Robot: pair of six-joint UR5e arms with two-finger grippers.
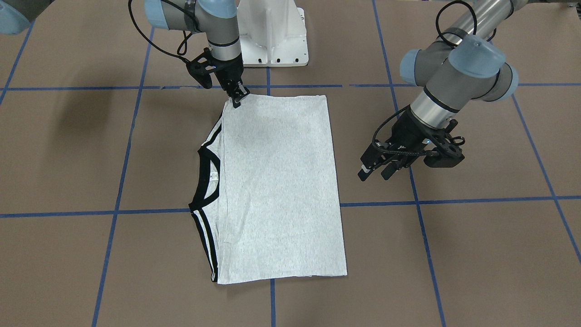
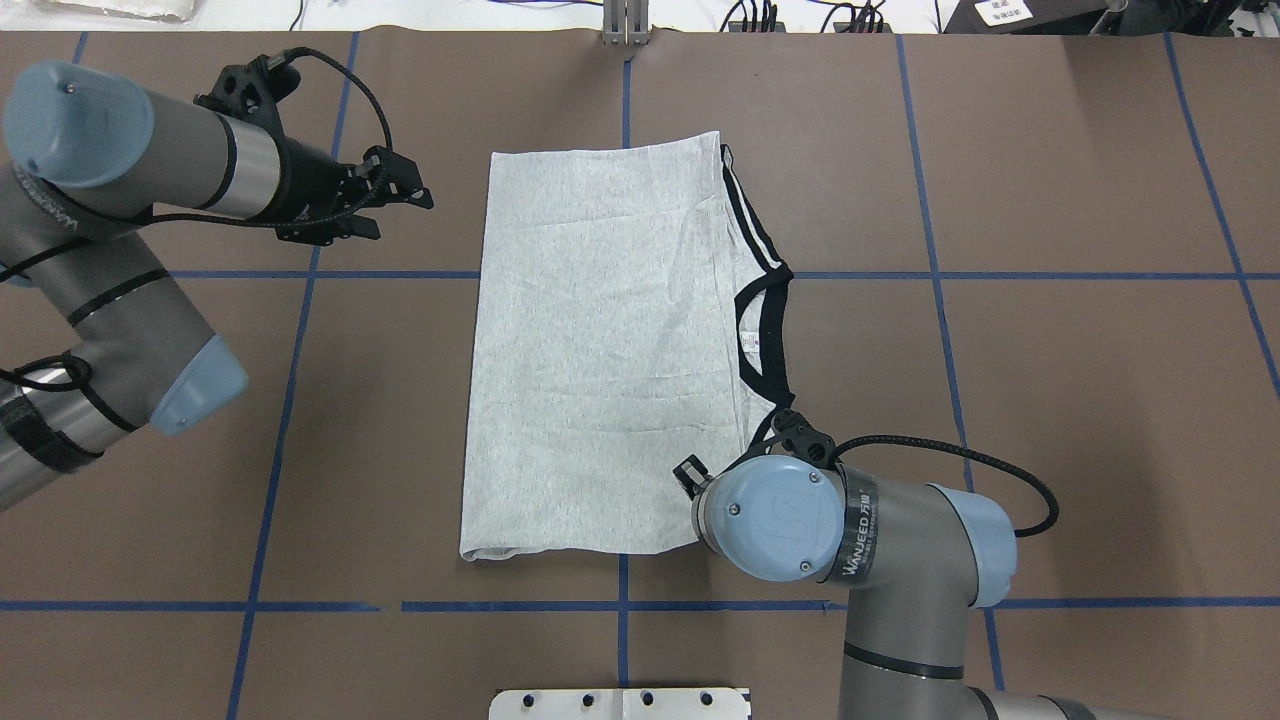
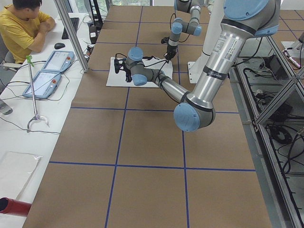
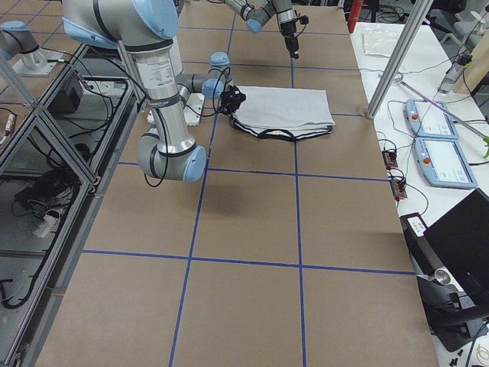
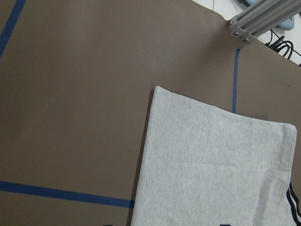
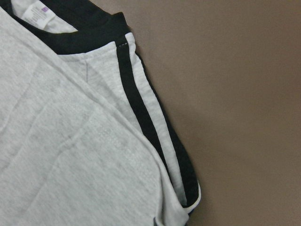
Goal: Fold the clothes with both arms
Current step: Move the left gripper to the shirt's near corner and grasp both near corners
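The table (image 2: 1050, 400) is covered in brown paper with a grid of blue tape; the shirt (image 2: 600, 350) lies flat at its middle, folded into a long grey rectangle, plain side up, its collar (image 2: 765, 340) and striped shoulders along the edge toward the robot's right. The left arm (image 2: 120, 160) reaches in over bare table on the shirt's hem side; the right arm (image 2: 900, 560) bends down over the near corner on the collar side. The left gripper (image 1: 374, 174) hangs above the paper beside the shirt and apart from it, its fingers spread wide and holding nothing; the right gripper (image 1: 238, 101) points straight down with its tips on that near corner, the fingers close together, though I cannot tell whether cloth is pinched between them. In the right wrist view a black stripe (image 6: 141, 122) runs along the shoulder edge; a small white label (image 6: 37, 12) sits inside the collar.
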